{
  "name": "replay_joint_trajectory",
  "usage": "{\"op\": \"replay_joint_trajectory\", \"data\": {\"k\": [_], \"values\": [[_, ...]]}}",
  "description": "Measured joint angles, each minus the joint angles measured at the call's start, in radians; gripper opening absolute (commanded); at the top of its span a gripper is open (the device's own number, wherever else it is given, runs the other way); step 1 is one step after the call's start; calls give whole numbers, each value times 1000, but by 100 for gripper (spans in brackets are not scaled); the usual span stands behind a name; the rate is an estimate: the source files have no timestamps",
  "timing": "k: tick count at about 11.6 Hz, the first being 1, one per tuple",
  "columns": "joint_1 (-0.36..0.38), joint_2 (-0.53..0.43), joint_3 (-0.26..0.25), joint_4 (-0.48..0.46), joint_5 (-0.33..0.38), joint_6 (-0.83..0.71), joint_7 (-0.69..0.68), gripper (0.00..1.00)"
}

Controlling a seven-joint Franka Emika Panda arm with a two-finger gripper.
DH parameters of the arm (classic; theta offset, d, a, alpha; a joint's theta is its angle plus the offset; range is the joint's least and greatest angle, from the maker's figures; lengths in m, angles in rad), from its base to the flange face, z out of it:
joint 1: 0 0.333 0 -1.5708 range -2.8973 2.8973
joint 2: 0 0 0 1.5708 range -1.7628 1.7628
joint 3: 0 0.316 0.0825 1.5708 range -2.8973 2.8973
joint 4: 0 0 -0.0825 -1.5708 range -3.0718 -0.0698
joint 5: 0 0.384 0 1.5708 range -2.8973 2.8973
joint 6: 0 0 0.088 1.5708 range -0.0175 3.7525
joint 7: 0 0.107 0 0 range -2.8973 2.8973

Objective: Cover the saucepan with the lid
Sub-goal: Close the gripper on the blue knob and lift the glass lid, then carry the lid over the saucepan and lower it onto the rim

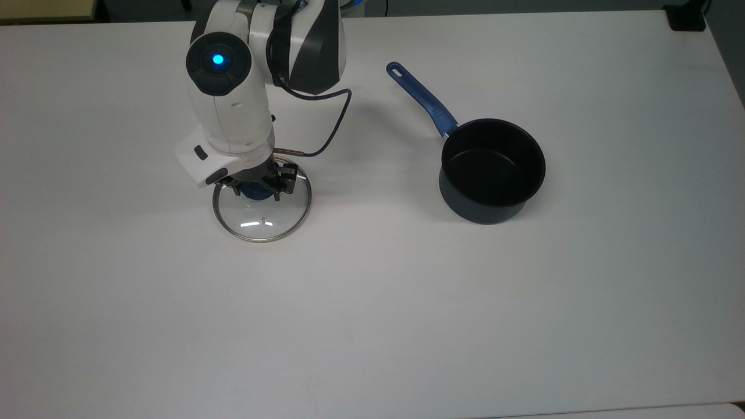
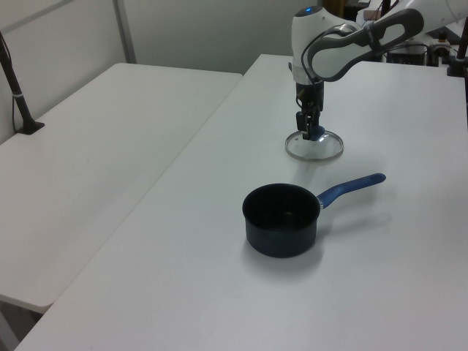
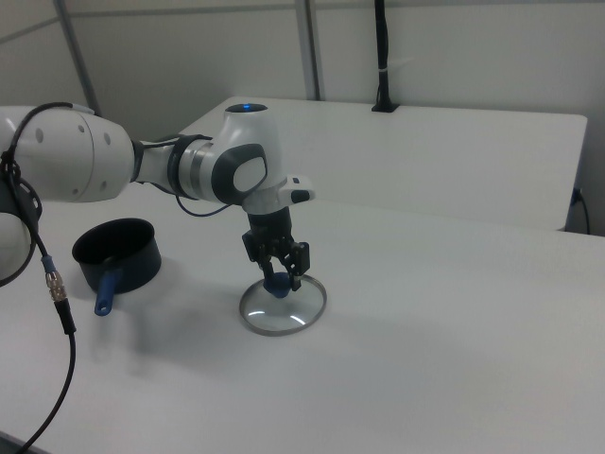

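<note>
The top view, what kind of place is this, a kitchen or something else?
Likely a robotics lab, not a kitchen: a robot arm works on a bare white table holding just a glass lid and a saucepan.

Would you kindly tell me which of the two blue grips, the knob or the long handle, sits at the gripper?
The round blue knob on the clear glass lid: the gripper straddles it, while the dark saucepan's long blue handle lies far off.
</note>
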Motion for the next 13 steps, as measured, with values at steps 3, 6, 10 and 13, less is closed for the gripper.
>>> {"op": "replay_joint_trajectory", "data": {"k": [3, 6, 10, 13], "values": [[-1, -14, -5, 13, 0, -73, -27, 37], [0, -54, -30, 78, 0, -168, -34, 36], [17, -104, -55, 165, 0, -271, -35, 36], [116, -109, -100, 166, 2, -271, -2, 36]]}}
